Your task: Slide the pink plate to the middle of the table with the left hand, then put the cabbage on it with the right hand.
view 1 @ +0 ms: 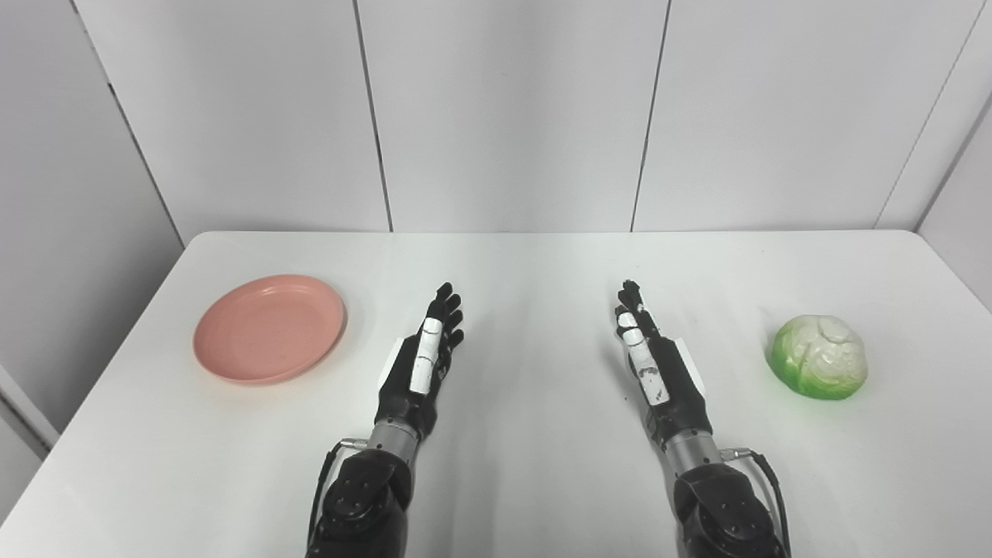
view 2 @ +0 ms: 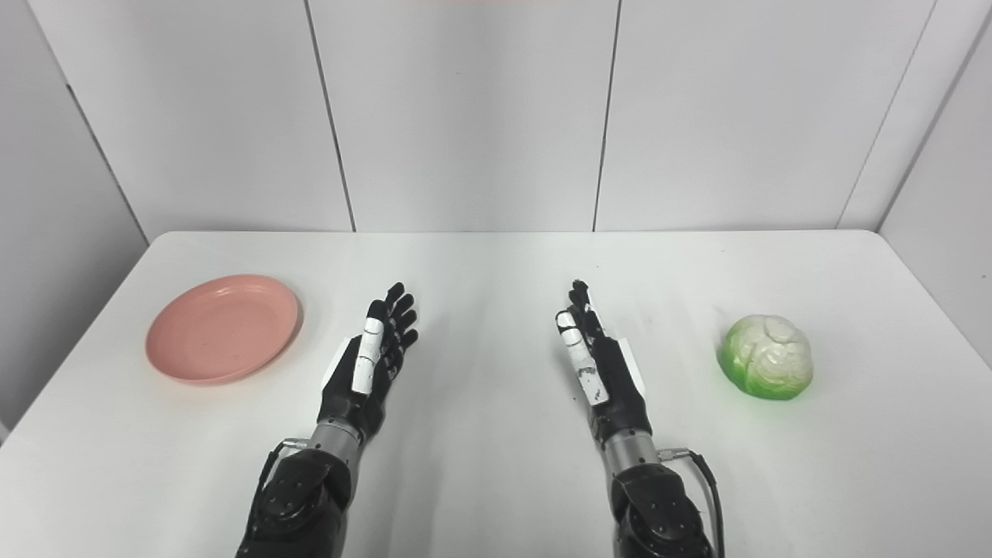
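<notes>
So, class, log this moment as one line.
left hand open, idle | right hand open, idle | pink plate left, unmoved | cabbage right, on table

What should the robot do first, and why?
Probably move the left hand sideways to the pink plate. The plate sits empty on the table's left side, and both hands are open, touching nothing. The cabbage waits by the right hand.

i'm looking at what reads as a robotics lab or test cell, not a home or kitchen. a bare white table (view 1: pixel 542 263) stands against plain grey-white wall panels (view 1: pixel 511 108) with dark seams closing it in on three sides. the cabbage (view 1: pixel 818 356) looks like a glossy plastic prop.
</notes>
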